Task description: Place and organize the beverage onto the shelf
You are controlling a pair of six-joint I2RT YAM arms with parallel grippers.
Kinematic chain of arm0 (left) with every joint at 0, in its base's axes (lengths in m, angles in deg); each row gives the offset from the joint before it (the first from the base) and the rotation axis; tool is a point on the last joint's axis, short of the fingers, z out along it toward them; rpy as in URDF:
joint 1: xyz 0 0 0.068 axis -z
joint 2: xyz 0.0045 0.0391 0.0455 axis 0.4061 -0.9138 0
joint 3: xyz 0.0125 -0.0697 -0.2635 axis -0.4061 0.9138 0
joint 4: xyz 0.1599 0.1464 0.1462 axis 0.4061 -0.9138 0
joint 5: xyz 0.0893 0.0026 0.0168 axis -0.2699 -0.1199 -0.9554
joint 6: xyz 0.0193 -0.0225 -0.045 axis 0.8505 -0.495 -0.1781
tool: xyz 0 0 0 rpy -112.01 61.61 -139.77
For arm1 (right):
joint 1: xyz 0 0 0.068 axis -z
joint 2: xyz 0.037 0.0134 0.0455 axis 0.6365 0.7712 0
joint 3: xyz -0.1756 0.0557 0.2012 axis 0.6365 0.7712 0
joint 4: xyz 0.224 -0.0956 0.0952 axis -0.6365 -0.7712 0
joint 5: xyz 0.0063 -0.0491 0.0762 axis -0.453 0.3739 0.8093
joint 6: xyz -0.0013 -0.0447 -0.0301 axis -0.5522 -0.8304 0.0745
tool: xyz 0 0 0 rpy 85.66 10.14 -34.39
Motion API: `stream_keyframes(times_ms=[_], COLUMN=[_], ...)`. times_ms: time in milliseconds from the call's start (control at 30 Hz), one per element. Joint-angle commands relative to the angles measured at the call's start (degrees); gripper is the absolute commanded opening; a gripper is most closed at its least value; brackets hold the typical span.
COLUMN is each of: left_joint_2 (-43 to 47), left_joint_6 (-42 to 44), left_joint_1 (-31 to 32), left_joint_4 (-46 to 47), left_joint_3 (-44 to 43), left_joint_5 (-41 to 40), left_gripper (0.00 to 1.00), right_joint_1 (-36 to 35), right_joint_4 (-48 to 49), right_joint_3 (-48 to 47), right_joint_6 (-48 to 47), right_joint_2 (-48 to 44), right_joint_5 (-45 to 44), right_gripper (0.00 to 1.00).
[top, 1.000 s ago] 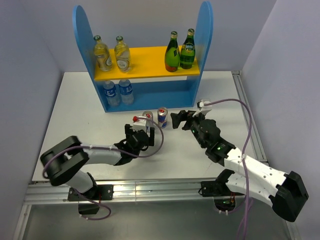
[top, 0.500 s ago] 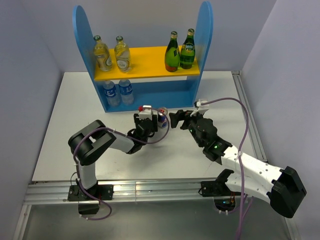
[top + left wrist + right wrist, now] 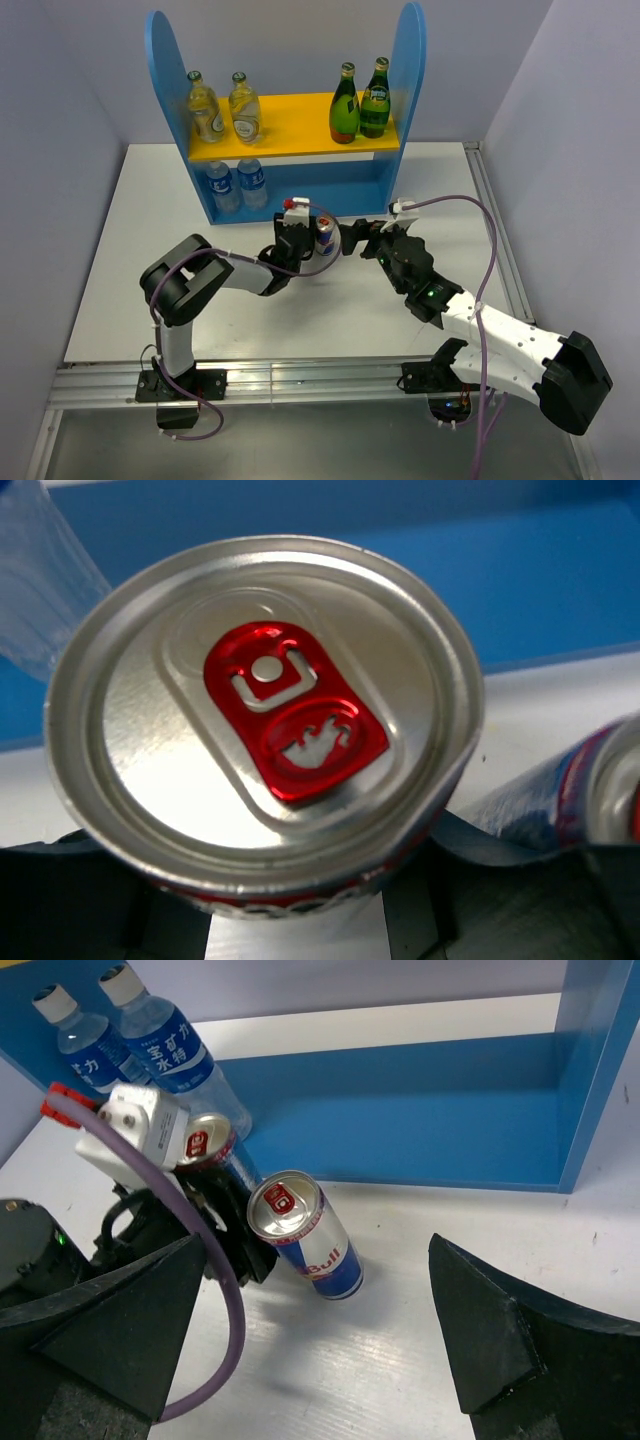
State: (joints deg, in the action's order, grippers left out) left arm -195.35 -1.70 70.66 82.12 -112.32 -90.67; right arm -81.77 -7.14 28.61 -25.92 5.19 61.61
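Two energy-drink cans stand just before the shelf. My left gripper is shut on the left can, whose silver lid with a red tab fills the left wrist view, with dark fingers at either side of its body. The other can stands free on the table right beside it, blue and silver, a little tilted in the right wrist view. My right gripper is open wide, facing that can from the near side with a gap on both sides. The held can shows behind the left wrist.
The shelf's yellow board carries two pale bottles at the left and two green bottles at the right. Two water bottles stand at the left of the blue base. A purple cable loops off the left wrist.
My left arm reached forward to the left can and its jaws closed around it. The right gripper stayed where it was and open.
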Motion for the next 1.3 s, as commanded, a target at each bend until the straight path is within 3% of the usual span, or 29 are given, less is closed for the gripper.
stream_keyframes(times_ms=[0,500,800,900,933,1000,1200,1267], left_joint_2=[3.99,-12.45,-17.81,-18.34,-18.34,-18.43,-18.52,-18.26], left_joint_6=[3.82,3.39,-0.04,-0.92,-1.01,-1.10,-0.75,-0.66], left_joint_1=[-0.64,-8.63,-9.43,-9.52,-9.52,-9.43,-9.52,-9.43], left_joint_4=[3.73,-0.83,-4.43,-6.02,-6.20,-7.34,-8.92,-9.01], left_joint_3=[-6.05,-27.67,-35.24,-36.30,-36.30,-36.82,-37.44,-37.00], left_joint_5=[-0.83,8.05,10.16,10.16,10.68,10.78,11.21,11.13], left_gripper=[0.00,0.00,0.03,0.21,0.41,0.70,0.94,0.95], right_joint_1=[-0.30,-0.30,-0.30,-0.39,-0.30,-0.39,-0.30,-0.30], right_joint_4=[2.69,2.95,2.95,2.95,2.95,2.87,2.78,2.78], right_joint_3=[-0.78,-0.17,-0.17,-0.08,0.01,0.01,0.01,0.18], right_joint_6=[-0.22,-0.14,-0.05,0.04,-0.05,-0.05,0.04,0.04], right_joint_2=[0.43,-0.45,-0.53,-0.88,-0.97,-1.15,-1.50,-1.59], right_joint_5=[-1.22,-2.10,-2.27,-2.36,-2.36,-2.36,-2.45,-2.54], right_gripper=[1.00,1.00,1.00,1.00,1.00,1.00,1.00,1.00])
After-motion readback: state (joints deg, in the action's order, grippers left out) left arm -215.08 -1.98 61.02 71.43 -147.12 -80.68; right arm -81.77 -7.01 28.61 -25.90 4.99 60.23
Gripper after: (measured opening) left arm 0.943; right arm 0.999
